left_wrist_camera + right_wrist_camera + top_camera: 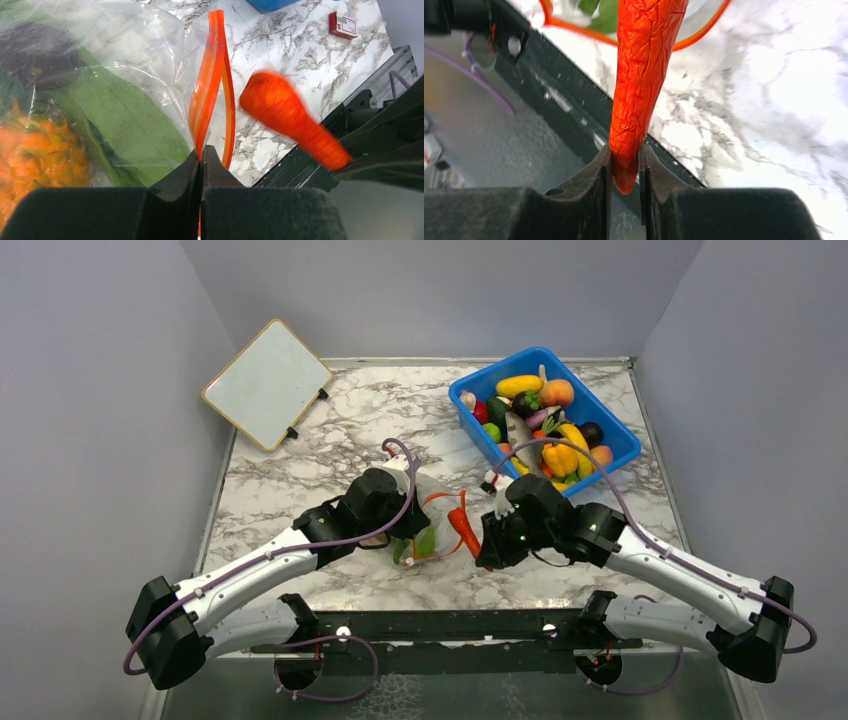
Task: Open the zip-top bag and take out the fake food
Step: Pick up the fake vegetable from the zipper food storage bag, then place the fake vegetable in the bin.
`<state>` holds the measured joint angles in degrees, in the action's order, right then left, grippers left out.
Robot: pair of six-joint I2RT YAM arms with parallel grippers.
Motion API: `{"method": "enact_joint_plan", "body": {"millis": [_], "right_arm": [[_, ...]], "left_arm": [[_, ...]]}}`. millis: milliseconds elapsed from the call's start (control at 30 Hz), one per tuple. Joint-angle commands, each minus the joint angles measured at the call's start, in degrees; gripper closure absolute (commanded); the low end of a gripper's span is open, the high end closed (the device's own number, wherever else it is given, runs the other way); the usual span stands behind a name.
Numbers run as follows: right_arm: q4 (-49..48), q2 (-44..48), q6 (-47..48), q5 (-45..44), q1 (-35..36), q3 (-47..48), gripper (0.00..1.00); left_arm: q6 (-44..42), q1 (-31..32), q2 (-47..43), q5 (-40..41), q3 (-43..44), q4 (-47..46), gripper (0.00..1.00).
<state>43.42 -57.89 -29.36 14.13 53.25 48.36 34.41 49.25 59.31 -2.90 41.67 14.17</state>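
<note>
At the far left, a white rectangular board lies tilted at the edge of the grey-veined marble table.

The left gripper is fully closed, its fingers pinching the thin red-orange zip strip of the clear, crinkly plastic zip-top bag. The bag lies at mid-table, between the two grippers, with its mouth parted into a loop. Inside it, seen through the plastic, are a long green plastic leaf, an orange toy pineapple and a dark rounded item that is too blurred to identify.

Just right of the strip is an orange, wrinkled plastic carrot. The right gripper is nearly closed, clamped on the carrot's narrow tip. The thick end points towards the bag mouth.

At the back of the table, just right of centre, stands a blue plastic bin heaped with assorted toy fruit and vegetables.
</note>
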Motion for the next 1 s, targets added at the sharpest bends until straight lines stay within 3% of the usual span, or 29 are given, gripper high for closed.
{"method": "enact_joint_plan", "body": {"millis": [0,300,467,567,667,733,833,967], "right_arm": [[4.81,3.43,0.98,-16.41,0.01,6.66,0.89],[6.27,4.37,0.05,-45.23,-0.08,14.04,0.83],[1.84,3.44,2.9,-51.01,-2.97,13.7,0.82],[-2.67,1.81,6.32,-44.94,-13.3,12.27,0.81],[-10.35,-0.79,10.45,-21.43,-31.46,9.12,0.81],[-11.22,-4.87,11.16,-11.05,-38.63,9.88,0.81],[-10.32,-11.8,12.22,-9.45,-41.38,12.77,0.82],[-8.95,-17.52,10.54,-17.08,-44.34,15.58,0.84]], "left_arm": [[0.03,0.14,-1.02,1.59,-0.31,-1.96,1.0],[0.72,0.13,-1.58,1.58,-0.53,-1.96,1.0],[0.68,0.07,-2.13,1.43,-0.47,-1.91,1.0],[0.81,0.1,-2.2,1.07,-0.45,-1.96,1.0],[0.49,0.15,-1.42,-0.41,-0.26,-2.06,1.0],[0.2,0.09,-0.74,-1.97,0.06,-1.94,1.0],[0.13,0.14,-0.72,-2.44,0.03,-1.93,1.0],[0.39,0.13,-1.23,-2.15,-0.47,-1.71,1.0]]}}
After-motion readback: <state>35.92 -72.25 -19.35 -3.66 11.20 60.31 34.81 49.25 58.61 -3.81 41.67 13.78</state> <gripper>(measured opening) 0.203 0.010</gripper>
